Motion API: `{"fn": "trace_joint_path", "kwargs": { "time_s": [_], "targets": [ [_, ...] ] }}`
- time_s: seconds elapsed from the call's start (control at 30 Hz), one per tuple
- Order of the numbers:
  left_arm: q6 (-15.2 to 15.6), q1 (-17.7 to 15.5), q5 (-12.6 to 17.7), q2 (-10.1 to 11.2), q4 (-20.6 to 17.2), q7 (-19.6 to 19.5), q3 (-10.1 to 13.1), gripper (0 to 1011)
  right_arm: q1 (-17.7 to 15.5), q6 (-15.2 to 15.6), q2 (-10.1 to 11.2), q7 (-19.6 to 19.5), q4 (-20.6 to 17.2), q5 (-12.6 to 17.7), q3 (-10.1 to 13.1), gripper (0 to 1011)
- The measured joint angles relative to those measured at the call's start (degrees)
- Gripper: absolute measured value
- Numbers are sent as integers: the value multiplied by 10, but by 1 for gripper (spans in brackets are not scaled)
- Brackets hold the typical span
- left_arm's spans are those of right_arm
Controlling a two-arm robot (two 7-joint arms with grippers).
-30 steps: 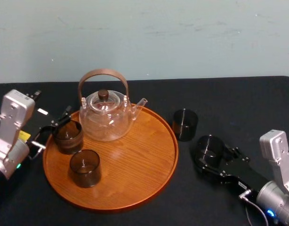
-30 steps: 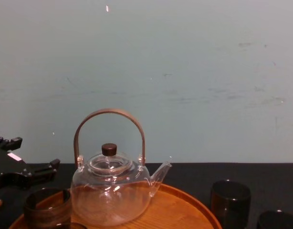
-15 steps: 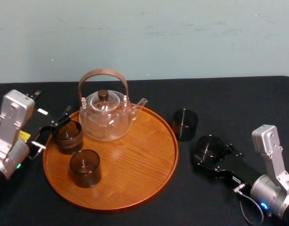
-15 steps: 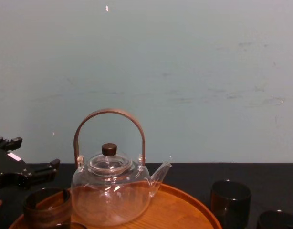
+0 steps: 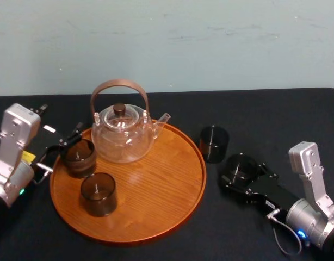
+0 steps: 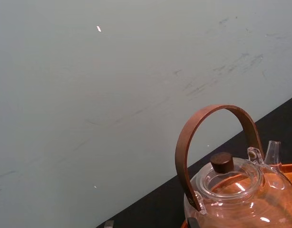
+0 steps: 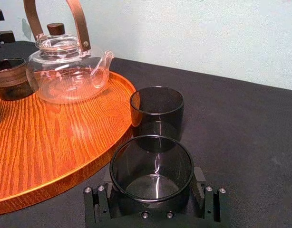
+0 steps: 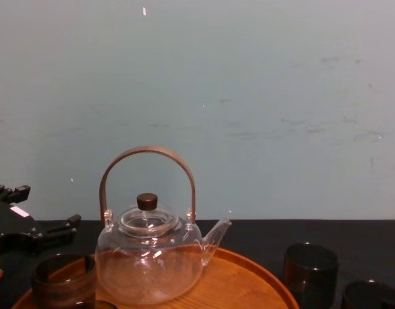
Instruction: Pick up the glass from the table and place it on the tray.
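A dark smoked glass stands on the black table, right of the tray, and my right gripper is open around it. From the right wrist, that glass sits between the two fingers. A second dark glass stands free on the cloth just beyond it. The round wooden tray carries a clear teapot and two more dark glasses. My left gripper rests open at the tray's left edge, beside the rear glass.
The tray's right half is bare wood between the teapot and the rim. A pale blue-green wall runs behind the table. Open black cloth lies at the far right.
My right arm has swung a little to the left, and the glass between its fingers has edged slightly towards the tray. The left arm, tray, teapot and other glasses have not moved.
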Motion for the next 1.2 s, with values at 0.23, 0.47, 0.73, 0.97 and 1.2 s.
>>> {"fn": "trace_joint_path", "kwargs": {
  "time_s": [0.23,0.47,0.73,0.97,1.2],
  "targets": [
    [0,0,0,0,0,0,0,1001,-1,1,1,0,-2,0,0,989],
    [0,0,0,0,0,0,0,1001,-2,1,1,-1,-3,0,1,907],
    [0,0,0,0,0,0,0,1002,-2,1,1,-1,-3,0,1,907],
    [0,0,0,0,0,0,0,1001,-4,-3,4,6,-16,4,-3,907],
    [0,0,0,0,0,0,0,1001,-13,-3,8,8,-58,4,-12,907]
  ]
}}
